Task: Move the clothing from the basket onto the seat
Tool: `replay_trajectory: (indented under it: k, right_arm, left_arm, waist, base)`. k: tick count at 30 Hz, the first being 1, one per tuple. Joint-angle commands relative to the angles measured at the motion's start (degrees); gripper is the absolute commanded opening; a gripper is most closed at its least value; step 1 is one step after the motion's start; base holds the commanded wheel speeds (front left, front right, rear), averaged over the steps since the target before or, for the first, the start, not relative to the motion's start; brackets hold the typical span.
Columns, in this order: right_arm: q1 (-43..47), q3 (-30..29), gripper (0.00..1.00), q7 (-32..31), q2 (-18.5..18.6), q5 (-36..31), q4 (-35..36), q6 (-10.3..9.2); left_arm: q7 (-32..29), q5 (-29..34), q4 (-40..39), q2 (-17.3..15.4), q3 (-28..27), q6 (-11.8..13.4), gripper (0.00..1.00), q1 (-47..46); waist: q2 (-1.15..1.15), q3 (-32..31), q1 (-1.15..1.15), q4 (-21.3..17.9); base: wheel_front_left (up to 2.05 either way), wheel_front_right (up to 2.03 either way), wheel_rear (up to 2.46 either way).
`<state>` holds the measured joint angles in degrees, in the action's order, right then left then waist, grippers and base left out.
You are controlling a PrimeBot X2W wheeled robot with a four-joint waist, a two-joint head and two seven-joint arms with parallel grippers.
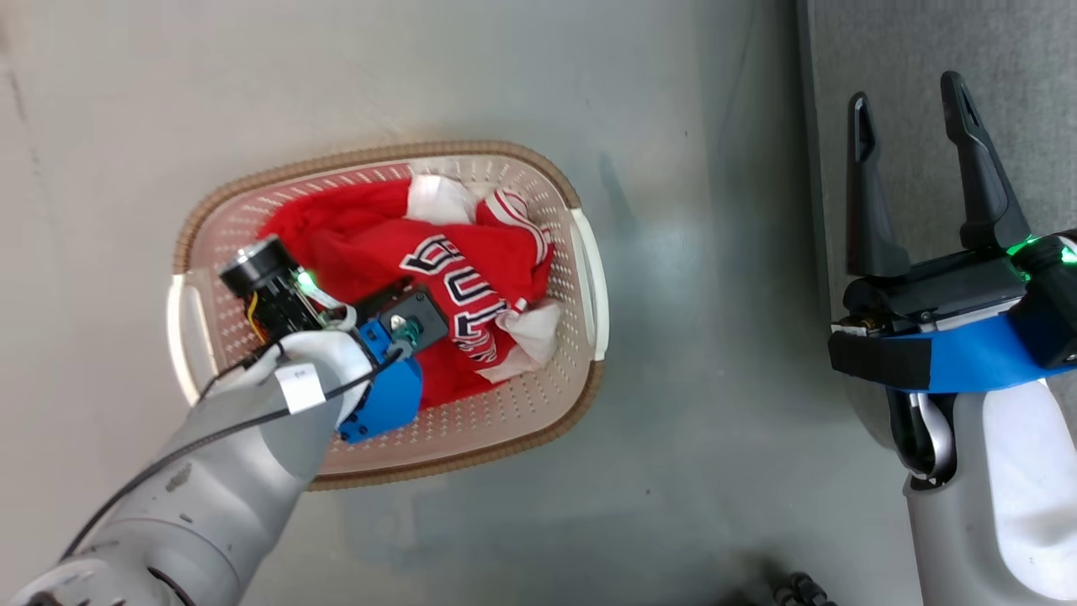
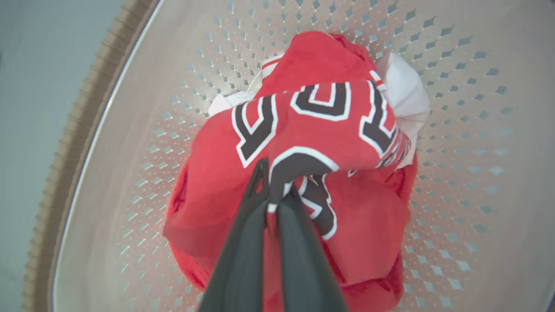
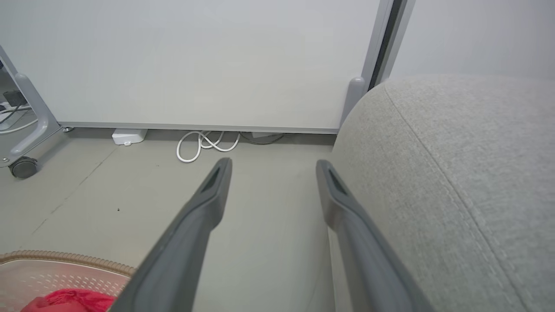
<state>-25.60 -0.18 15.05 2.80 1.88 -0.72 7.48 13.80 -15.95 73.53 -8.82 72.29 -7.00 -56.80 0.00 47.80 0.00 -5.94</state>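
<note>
You see left gripper (image 2: 276,182) pinched on crumpled red clothing (image 2: 303,125) inside perforated cream basket (image 2: 143,130) | right gripper (image 3: 273,167) spread, empty, beside nubby grey seat (image 3: 455,164) | smooth grey floor (image 3: 108,195), white wall panel (image 3: 195,65).

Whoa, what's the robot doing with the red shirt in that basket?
The robot is taking laundry out of the laundry basket on the floor. Its left claw is pinched shut on a fold of the red basketball jersey, right by the big letters, but the jersey is not lifted out yet. Its right claw is open and holds nothing, near the edge of the grey sofa seat where the clothes should go.
</note>
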Motion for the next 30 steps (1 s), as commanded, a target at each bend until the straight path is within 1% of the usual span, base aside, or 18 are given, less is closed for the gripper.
replay_trajectory:
  k: [1, 6, 9, 22, 30]
  right_arm:
    - [0.7, 0.0, 1.0, 0.2, 0.2, -0.4, -0.3, 0.03]
    - [1.7, 0.0, 1.0, 0.2, 0.2, -0.6, -1.2, 0.03]
    - [2.6, 0.0, 1.0, 0.2, 0.2, -0.7, -1.9, 0.03]
    - [7.2, 0.3, 1.0, 0.2, 0.2, 0.0, -4.8, 0.03]
    - [10.9, -0.1, 1.0, 0.2, 0.2, 0.2, -6.1, 0.03]
  left_arm:
    - [0.6, -0.6, -0.1, 0.3, -0.5, 0.5, 0.0, 0.8]
    - [1.3, -2.0, -1.4, 1.5, -1.5, 0.8, 0.0, 2.8]
    - [1.4, -2.9, -3.6, 1.8, -2.5, 1.1, 0.0, 4.1]
    - [1.5, -5.3, -16.3, -0.8, -9.6, 3.0, 0.0, 10.3]
    - [1.5, -5.2, -22.5, -1.9, -14.7, 2.7, 0.0, 11.9]
  waist:
    - [0.0, -2.3, 0.0, 1.0]
    - [0.0, -7.0, 0.0, 2.3]
    - [0.0, -10.0, 0.0, 3.2]
    - [0.0, -22.8, 0.0, 5.9]
    - [0.0, -30.8, 0.0, 7.4]
  base:
    - [0.0, 0.0, 0.0]
    - [0.0, 0.0, 0.0]
    - [0.0, 0.0, 0.0]
    - [0.0, 0.0, 0.0]
    - [0.0, 0.0, 0.0]
